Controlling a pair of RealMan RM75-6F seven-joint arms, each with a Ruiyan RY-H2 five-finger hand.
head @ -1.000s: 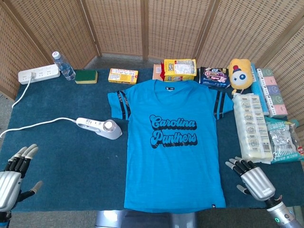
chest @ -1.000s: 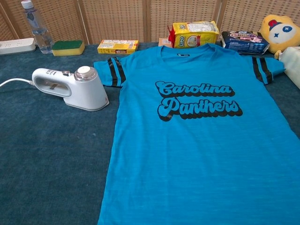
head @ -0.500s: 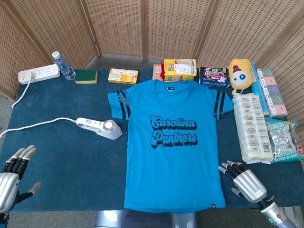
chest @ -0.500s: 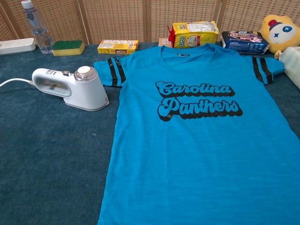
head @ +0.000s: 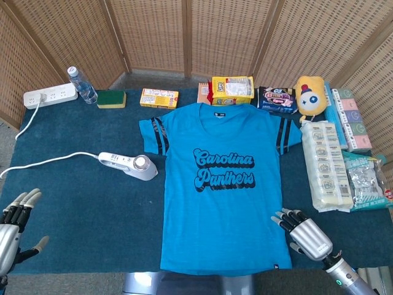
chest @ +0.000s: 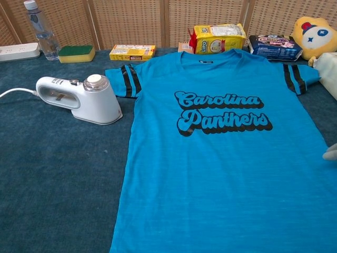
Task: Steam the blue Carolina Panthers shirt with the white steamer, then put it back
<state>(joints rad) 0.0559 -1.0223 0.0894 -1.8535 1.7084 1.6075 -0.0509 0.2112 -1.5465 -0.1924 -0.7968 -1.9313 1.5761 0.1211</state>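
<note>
Nothing's really started yet. The shirt (head: 222,184) lies flat mid-counter, the steamer (head: 129,165) sits untouched beside its left sleeve. Both robot hands are empty with fingers spread: left robot hand (head: 12,227) at the front-left corner, right robot hand (head: 304,232) by the hem. Steaming and returning both remain.

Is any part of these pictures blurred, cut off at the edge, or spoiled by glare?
Head view: even soft light, no glare, sharp shirt. Chest view: print sharp; shirt hem cropped below, right robot hand only a pale blur at the edge.
</note>
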